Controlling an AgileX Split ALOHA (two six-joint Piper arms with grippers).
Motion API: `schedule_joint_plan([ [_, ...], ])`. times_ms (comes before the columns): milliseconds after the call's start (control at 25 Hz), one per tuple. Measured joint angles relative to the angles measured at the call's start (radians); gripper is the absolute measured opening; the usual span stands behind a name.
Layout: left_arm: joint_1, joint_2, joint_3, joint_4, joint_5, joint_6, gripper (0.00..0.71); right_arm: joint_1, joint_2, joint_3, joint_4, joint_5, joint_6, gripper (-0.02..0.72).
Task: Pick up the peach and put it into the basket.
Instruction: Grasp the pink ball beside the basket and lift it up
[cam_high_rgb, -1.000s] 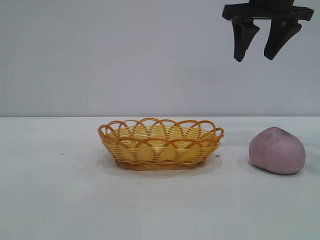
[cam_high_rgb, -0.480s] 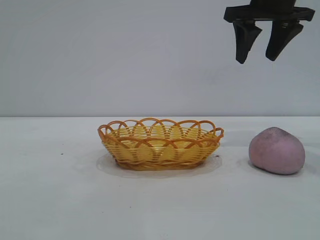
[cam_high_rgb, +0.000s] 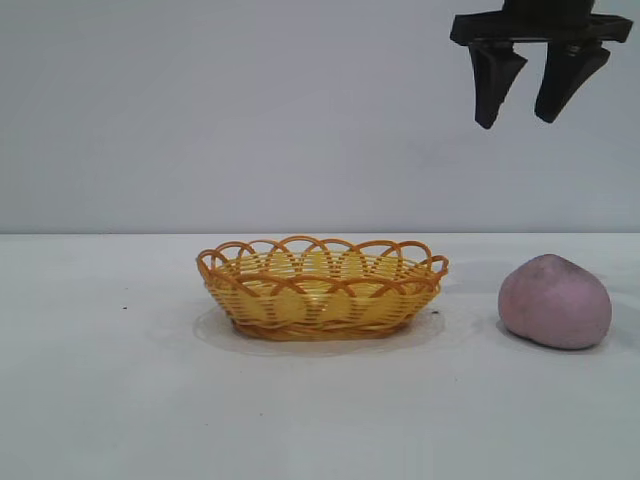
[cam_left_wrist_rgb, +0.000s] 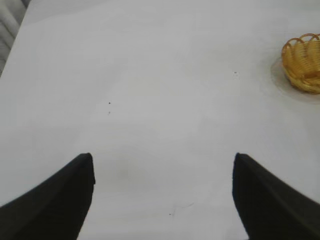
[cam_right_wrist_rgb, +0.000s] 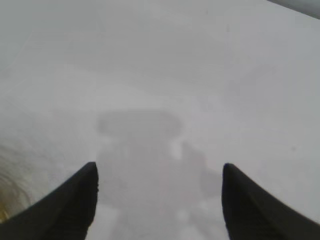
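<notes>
The peach (cam_high_rgb: 555, 301), dusty pink-purple and rounded, sits on the white table at the right. The basket (cam_high_rgb: 322, 286), yellow wicker with an orange looped rim, stands empty at the middle; its edge also shows in the left wrist view (cam_left_wrist_rgb: 303, 62). My right gripper (cam_high_rgb: 520, 122) hangs open and empty high above the table, above and slightly left of the peach. In its own view (cam_right_wrist_rgb: 160, 170) the open fingers frame bare table and their shadow; the peach is out of that view. My left gripper (cam_left_wrist_rgb: 162, 162) is open over bare table, away from the basket.
The white table (cam_high_rgb: 120, 400) runs across the whole view with a plain grey wall behind. A faint round mark lies under the basket.
My right gripper has shifted very slightly to the right and down. The peach and the basket have not moved.
</notes>
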Motion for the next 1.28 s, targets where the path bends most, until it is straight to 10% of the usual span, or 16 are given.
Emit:
schedule_joint_plan([
  [360, 0.035, 0.000, 0.000, 0.000, 0.000, 0.000, 0.507, 0.000, 0.000, 0.000, 0.000, 0.039, 0.000, 0.461],
  [960, 0.035, 0.000, 0.000, -0.003, 0.000, 0.000, 0.507, 0.000, 0.000, 0.029, 0.103, 0.326, 0.000, 0.461],
  [1280, 0.035, 0.000, 0.000, -0.003, 0.000, 0.000, 0.507, 0.079, 0.000, 0.260, 0.135, 0.286, 0.000, 0.461],
])
